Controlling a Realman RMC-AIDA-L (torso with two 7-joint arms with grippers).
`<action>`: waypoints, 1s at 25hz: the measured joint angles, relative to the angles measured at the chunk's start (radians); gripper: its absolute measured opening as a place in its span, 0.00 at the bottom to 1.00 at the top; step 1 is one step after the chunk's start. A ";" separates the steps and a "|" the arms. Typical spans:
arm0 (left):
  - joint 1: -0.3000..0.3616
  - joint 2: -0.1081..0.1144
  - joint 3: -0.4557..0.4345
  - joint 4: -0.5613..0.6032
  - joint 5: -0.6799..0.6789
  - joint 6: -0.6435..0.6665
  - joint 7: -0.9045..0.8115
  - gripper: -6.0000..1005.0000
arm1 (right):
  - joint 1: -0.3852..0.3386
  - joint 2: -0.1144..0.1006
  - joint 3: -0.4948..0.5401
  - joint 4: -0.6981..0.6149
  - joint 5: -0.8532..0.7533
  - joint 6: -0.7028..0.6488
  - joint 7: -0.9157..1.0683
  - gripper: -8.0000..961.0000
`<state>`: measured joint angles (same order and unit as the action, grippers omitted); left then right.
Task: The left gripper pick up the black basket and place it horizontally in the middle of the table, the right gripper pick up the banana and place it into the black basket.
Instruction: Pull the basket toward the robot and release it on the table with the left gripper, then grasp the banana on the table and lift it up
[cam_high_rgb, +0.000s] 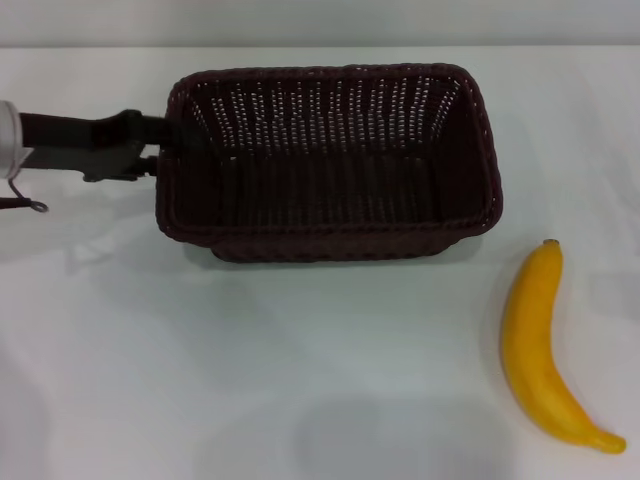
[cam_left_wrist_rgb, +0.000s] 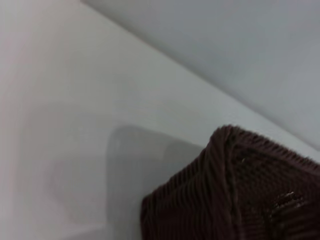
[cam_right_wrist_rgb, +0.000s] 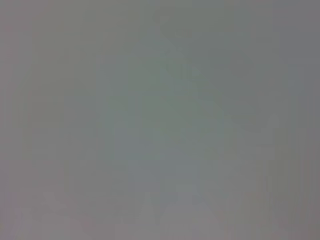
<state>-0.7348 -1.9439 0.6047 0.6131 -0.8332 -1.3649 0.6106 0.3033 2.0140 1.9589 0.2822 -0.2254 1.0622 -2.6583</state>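
The black basket (cam_high_rgb: 330, 165) is in the middle of the table's (cam_high_rgb: 250, 370) far half, long side across the view, open side up. My left gripper (cam_high_rgb: 178, 140) reaches in from the left and is opening at the basket's left rim, one finger inside the wall. A soft shadow lies under the basket's near edge. A corner of the basket shows in the left wrist view (cam_left_wrist_rgb: 240, 190). The banana (cam_high_rgb: 545, 345) lies on the table at the near right, stem end pointing away, apart from the basket. My right gripper is out of view.
The white tabletop (cam_left_wrist_rgb: 75, 125) meets a pale wall at the back. The right wrist view shows only a plain grey surface. Bare table lies in front of the basket and left of the banana.
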 joint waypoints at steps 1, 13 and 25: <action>0.013 0.000 0.000 0.010 -0.019 -0.006 0.004 0.69 | 0.000 0.000 0.000 0.000 0.000 0.000 0.000 0.90; 0.139 0.005 -0.009 0.095 -0.194 -0.101 0.080 0.76 | 0.001 0.000 0.000 0.002 0.000 -0.002 0.000 0.90; 0.340 -0.063 -0.045 0.033 -0.719 -0.083 0.754 0.76 | -0.008 -0.010 -0.027 0.012 -0.029 0.064 0.192 0.90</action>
<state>-0.3949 -2.0065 0.5597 0.6457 -1.5526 -1.4479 1.3647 0.2951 2.0041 1.9320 0.2944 -0.2541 1.1259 -2.4667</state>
